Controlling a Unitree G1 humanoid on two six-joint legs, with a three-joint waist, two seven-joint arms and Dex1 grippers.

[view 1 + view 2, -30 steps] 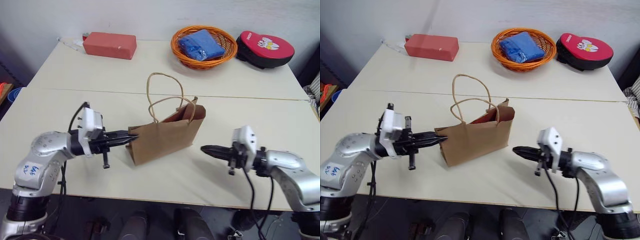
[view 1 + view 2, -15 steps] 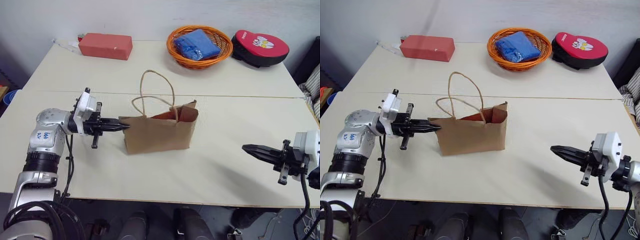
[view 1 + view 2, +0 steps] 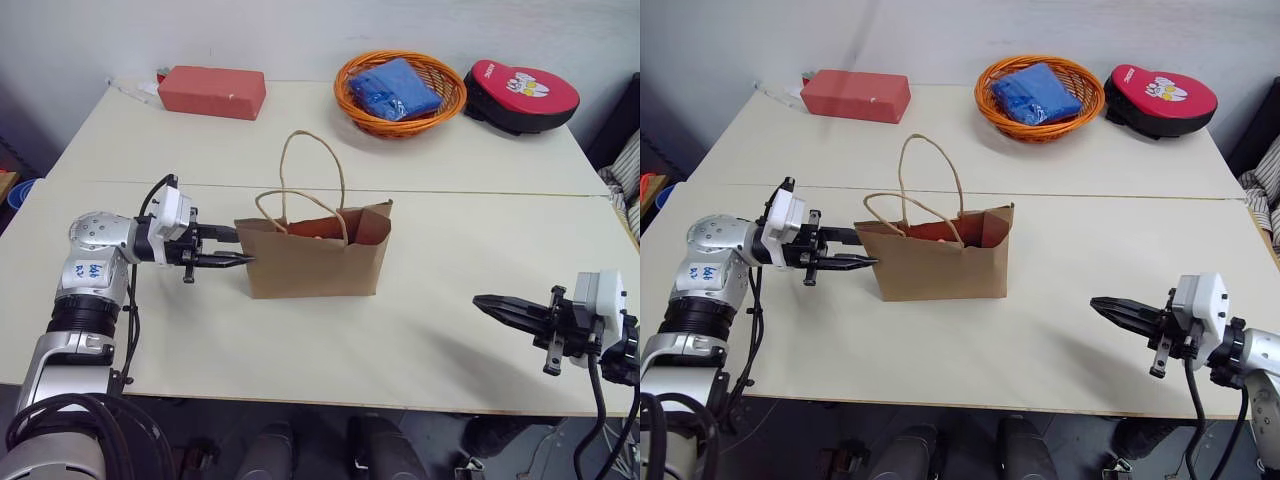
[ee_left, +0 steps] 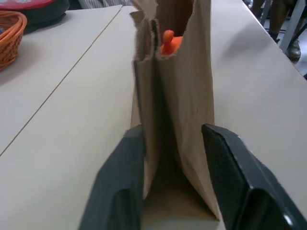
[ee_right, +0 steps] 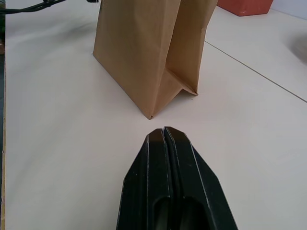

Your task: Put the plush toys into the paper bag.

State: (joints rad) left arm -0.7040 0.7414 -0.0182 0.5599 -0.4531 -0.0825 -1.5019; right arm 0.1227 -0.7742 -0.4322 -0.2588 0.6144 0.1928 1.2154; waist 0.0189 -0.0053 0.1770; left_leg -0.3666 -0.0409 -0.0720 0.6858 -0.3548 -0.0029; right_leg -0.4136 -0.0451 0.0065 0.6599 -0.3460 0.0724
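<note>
head views / paper bag (image 3: 316, 262): brown, upright, mid-table, mouth open, two twine handles up.
head views / plush toys (image 3: 322, 233): orange-red bit visible inside bag mouth; can't separate the two from here.
head views / left gripper (image 3: 238, 247): at bag's left end, fingers parted, one on either side of the bag's edge; not clamping.
head views / right gripper (image 3: 484, 302): well right of bag, pointing toward it, fingers together, nothing held.
head views / table (image 3: 450, 200): cream, seam line across behind bag.
head views / far side: red box (image 3: 211, 91) back left; orange basket (image 3: 400, 92) with blue cloth (image 3: 402, 88) in it; red-and-black pad (image 3: 525, 96) back right.
left wrist / left gripper (image 4: 175, 139): two black fingers (image 4: 130, 158) spread, bag's narrow folded end between them; left finger just beside or touching paper, right finger apart from it; no grip.
left wrist / paper bag (image 4: 184, 86): end-on, gusset fold facing camera, standing.
left wrist / orange toy (image 4: 169, 42): bright orange lump seen at top of bag, inside it; red one can't tell.
right wrist / right gripper (image 5: 165, 130): fingers pressed fully closed, empty, tips well above table.
right wrist / paper bag (image 5: 153, 48): ahead of tips, clear gap between, narrow end and fold facing camera.
right wrist / red box (image 5: 244, 5): behind bag, part cut off.
</note>
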